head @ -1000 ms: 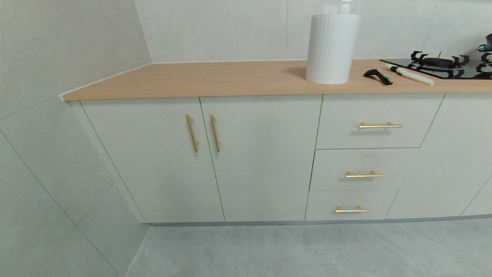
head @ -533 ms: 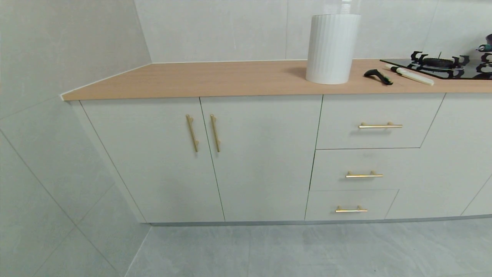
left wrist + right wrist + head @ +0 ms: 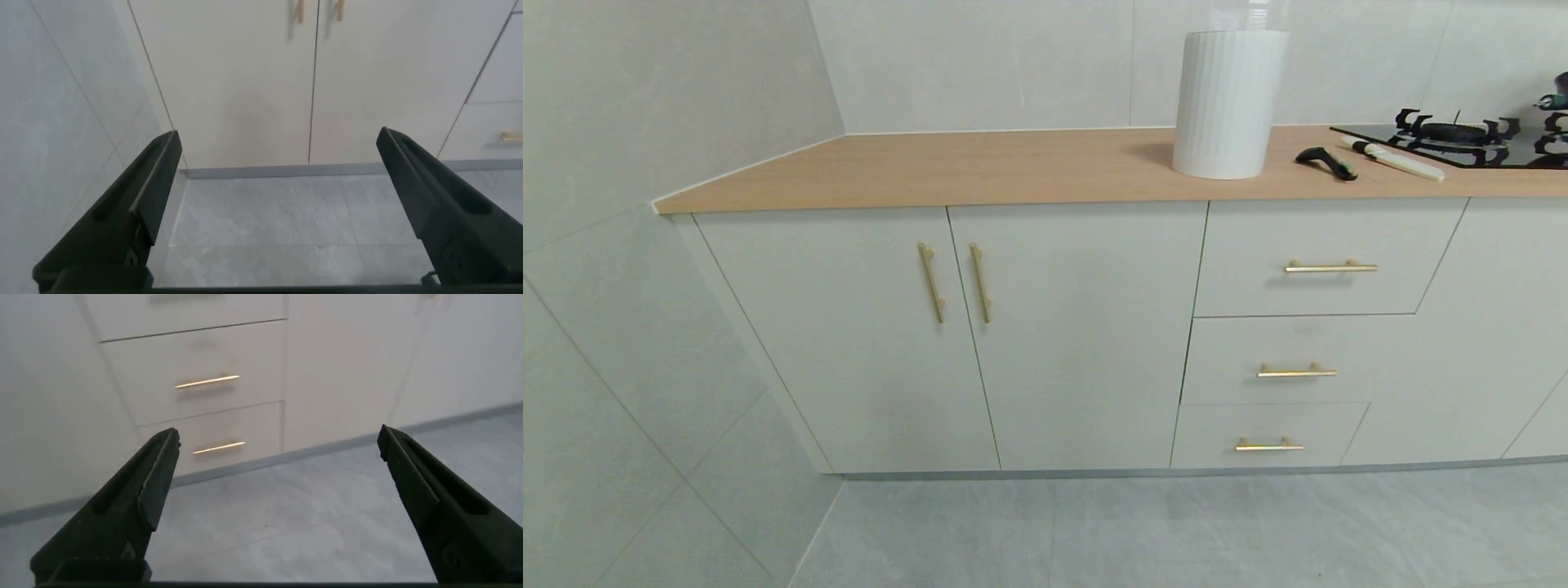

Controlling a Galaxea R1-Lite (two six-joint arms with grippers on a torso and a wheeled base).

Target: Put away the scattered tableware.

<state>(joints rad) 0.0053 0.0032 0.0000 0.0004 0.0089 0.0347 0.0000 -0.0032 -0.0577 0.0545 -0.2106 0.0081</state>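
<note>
Lying at the upper right of the head view, the scattered tableware is two pieces side by side on the light-brown wooden table (image 3: 980, 167). One is a short black-handled utensil (image 3: 1327, 162). The other is a long, slim cream-coloured utensil with a dark tip (image 3: 1394, 158), its far end at the edge of the black glass gas hob (image 3: 1462, 139). Neither piece's working end can be made out. Just to their left stands a tall white ribbed cylindrical container (image 3: 1227, 102), upright and apart from both.

Below the table are pale double cabinet doors (image 3: 849, 343) and, to their right, three pale drawers with gold bar handles (image 3: 1331, 266), all closed.

The left gripper (image 3: 278, 140) is well back from the doors, pointing level towards them, its jaws spread wide and holding nothing. The right gripper (image 3: 278, 439) is well back from the drawers, facing them, jaws likewise wide apart and empty.

Compared with the earlier head views, nothing has shifted: utensils, container and cabinet fronts sit exactly as they did.
</note>
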